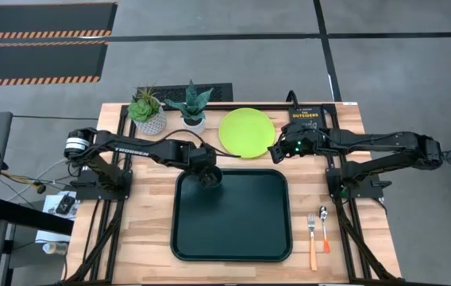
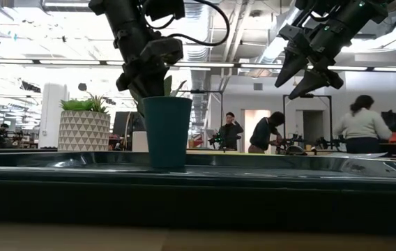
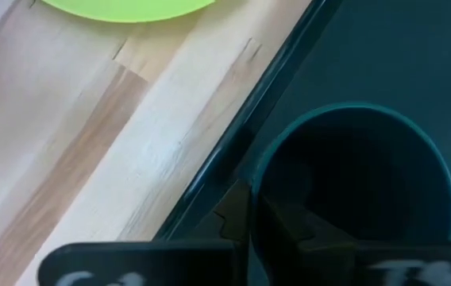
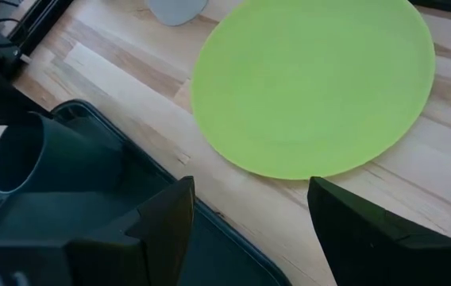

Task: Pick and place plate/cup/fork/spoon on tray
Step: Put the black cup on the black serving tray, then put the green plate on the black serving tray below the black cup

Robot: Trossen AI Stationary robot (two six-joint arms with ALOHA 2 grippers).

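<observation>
The dark teal cup (image 2: 166, 132) stands upright in the far left corner of the dark green tray (image 1: 233, 238), with my left gripper (image 1: 207, 171) shut on it from above. The tray's near rim (image 2: 198, 174) hides the cup's base. The lime-green plate (image 1: 246, 133) lies flat on the table beyond the tray. My right gripper (image 4: 249, 230) is open and empty, in the air over the plate's near right edge (image 1: 277, 151). The fork (image 1: 312, 238) and the spoon (image 1: 324, 226) lie on the table right of the tray. My left gripper holds the cup by its rim (image 3: 256, 184) on the side toward the table's left, one finger inside the cup and one outside. The fingers come from above, pointing down. The cup is upright over the tray floor; whether its base rests there is hidden.
Two potted plants (image 1: 148, 113) (image 1: 193, 107) stand at the table's far left. A black book (image 1: 303, 116) lies right of the plate. Several people (image 2: 362, 125) are in the room behind the table.
</observation>
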